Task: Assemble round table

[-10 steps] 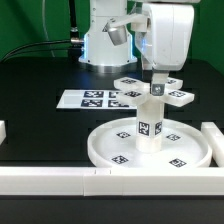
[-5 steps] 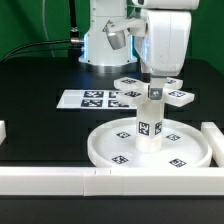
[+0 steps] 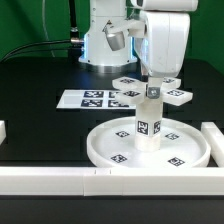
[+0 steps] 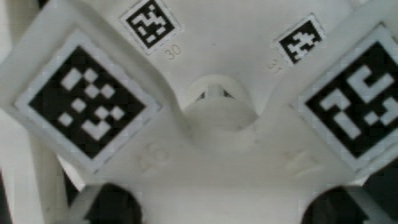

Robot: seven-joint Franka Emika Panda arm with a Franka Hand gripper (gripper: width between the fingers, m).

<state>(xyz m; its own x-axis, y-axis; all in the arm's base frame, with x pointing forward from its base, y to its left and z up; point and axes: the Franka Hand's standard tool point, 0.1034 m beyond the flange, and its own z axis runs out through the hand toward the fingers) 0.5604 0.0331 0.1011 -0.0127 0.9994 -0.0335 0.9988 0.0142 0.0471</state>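
The large rimmed disc (image 3: 105, 143) lies flat near the front bar. The short cylinder post (image 3: 149, 125) stands upright on its central hub. My gripper (image 3: 153, 93) comes down from above and is shut on the top of the post. In the wrist view the post (image 4: 217, 120) fills the middle, with a dark fingertip (image 4: 111, 205) on either side and my gripper (image 4: 222, 207) closed around it. The flat cross-shaped piece (image 3: 177, 96) sits on top of the post, held in the gripper.
The marker board (image 3: 88, 99) lies behind the disc toward the exterior view's left. Long white bars edge the surface at the front (image 3: 60, 178), at the right (image 3: 213, 140) and at the left (image 3: 3, 130). The robot base (image 3: 105, 40) stands at the back.
My gripper has come down slightly and closed; the tag on the post has shifted slightly left. The disc and the cross-shaped piece have also shifted slightly left.
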